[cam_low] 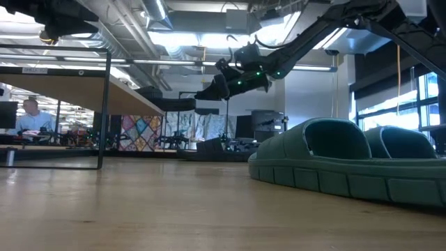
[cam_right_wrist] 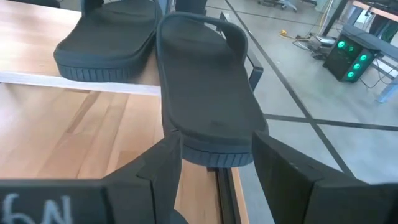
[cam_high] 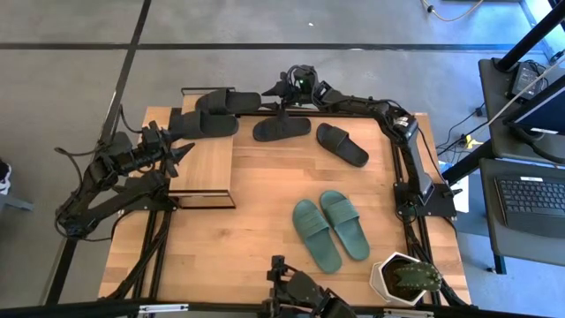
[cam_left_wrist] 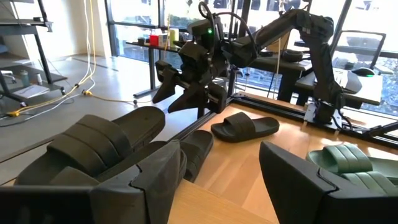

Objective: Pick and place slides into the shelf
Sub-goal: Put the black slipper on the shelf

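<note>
We see a broad wooden desk (cam_high: pixel 265 190) standing on grey concrete floor crossed by dark lines. Beyond it is an open hall with ceiling lights, where a person (cam_low: pixel 31 115) sits far off at the left. A side table carrying a keyboard (cam_high: pixel 530 199) stands to the right.

The shelf (cam_high: pixel 205 163) sits at the far left of the desk. Its light top board hides whatever lies under it.

The teal pair (cam_high: pixel 331 228) lies near right, side by side, long axes running near to far and strap ends far. The low view cuts it off at the edge. A potted plant (cam_high: pixel 406 278) stands at the near right corner.

Two loose black slides lie at the far middle: one (cam_high: pixel 282 128) pointing left to right, the other (cam_high: pixel 342 144) set diagonally.

On the shelf's far edge a slide (cam_right_wrist: pixel 208 99) runs left to right, strap end leftward. Beside it lies another slide (cam_high: pixel 205 124), also lengthwise left to right.

The right tool (cam_right_wrist: pixel 214 152) is part open just off the far shelf slide's right end. The left tool (cam_left_wrist: pixel 217 162) stands open at the shelf's left side, gripping nothing.
</note>
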You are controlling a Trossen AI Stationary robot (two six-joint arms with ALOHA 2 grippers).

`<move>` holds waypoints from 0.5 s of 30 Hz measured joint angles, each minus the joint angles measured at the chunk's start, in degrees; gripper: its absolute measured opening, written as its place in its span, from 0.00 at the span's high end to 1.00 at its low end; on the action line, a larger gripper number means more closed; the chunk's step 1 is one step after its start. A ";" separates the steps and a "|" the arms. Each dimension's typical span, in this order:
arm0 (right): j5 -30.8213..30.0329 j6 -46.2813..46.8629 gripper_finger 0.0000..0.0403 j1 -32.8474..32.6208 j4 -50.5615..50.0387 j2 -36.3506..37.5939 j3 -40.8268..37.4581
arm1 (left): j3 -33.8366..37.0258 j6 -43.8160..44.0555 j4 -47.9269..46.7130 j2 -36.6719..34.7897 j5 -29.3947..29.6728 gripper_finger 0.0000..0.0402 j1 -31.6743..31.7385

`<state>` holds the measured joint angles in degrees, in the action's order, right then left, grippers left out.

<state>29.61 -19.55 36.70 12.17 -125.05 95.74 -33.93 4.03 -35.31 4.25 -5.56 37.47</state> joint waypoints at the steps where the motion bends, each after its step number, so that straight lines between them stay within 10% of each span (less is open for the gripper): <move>1: 0.00 0.00 0.52 -0.04 0.04 0.00 0.00 | 0.00 0.00 0.01 0.00 0.00 0.47 0.00; 15: 0.02 0.48 0.52 -1.02 0.87 -1.66 0.07 | 0.00 0.05 0.00 0.02 0.00 0.47 -0.03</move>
<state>29.63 -19.07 35.68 13.05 -126.71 95.81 -33.93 4.08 -35.31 4.27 -5.56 37.45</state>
